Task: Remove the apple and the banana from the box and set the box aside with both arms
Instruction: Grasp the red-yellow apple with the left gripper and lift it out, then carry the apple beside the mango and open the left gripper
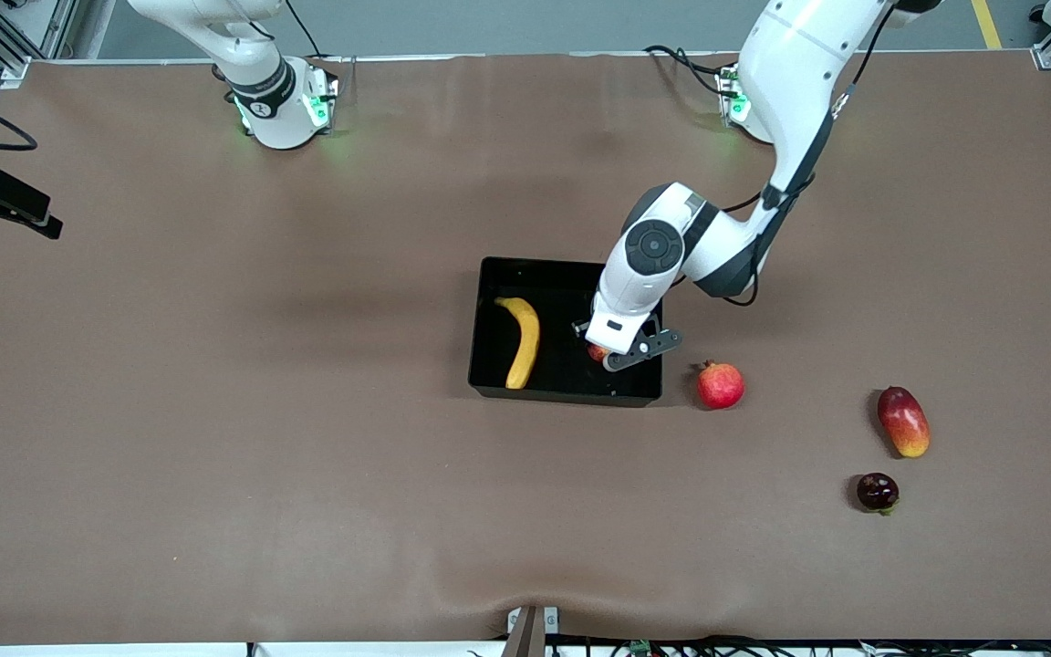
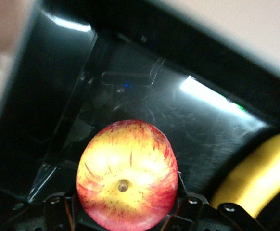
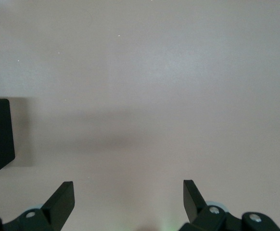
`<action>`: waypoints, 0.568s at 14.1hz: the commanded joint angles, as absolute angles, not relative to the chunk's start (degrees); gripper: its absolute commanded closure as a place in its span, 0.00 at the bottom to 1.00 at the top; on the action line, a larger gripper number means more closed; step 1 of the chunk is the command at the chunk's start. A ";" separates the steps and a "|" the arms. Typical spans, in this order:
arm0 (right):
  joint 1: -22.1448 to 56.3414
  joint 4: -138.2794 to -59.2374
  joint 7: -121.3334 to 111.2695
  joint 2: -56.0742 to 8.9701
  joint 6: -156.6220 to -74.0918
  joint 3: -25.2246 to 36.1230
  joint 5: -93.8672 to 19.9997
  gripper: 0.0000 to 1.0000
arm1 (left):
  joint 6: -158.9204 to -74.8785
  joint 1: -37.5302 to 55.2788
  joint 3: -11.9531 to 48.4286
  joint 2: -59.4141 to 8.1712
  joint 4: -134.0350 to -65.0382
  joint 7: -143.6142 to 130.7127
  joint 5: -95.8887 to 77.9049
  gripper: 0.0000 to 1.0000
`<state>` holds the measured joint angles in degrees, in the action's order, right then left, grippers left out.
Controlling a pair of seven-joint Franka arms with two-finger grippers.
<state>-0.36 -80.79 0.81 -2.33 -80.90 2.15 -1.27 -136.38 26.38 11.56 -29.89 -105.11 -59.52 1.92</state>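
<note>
Front view: one banana, one apple clamped by left gripper in box; right gripper agape.

Table: plain matte brown; box: glossy black, white glare streaks on its floor; banana: solid yellow; apple: yellow ground, red streaks fanning from the centre, redder at the rim; pomegranate: red; mango: red shading to yellow-orange; small round fruit near the front edge: dark maroon; arms: white, dark grey joint bands; left gripper and right gripper: black.
</note>
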 commanded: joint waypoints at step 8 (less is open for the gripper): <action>-0.70 -80.77 1.41 -2.29 -81.04 1.93 -1.76 0.00 | -115.93 7.94 11.51 -18.98 -95.36 -34.59 2.55 1.00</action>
<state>-0.36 -80.79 0.81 -2.35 -80.90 2.15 -1.27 -116.51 12.83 10.94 -17.66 -95.35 -42.22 2.26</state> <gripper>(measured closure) 0.000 0.286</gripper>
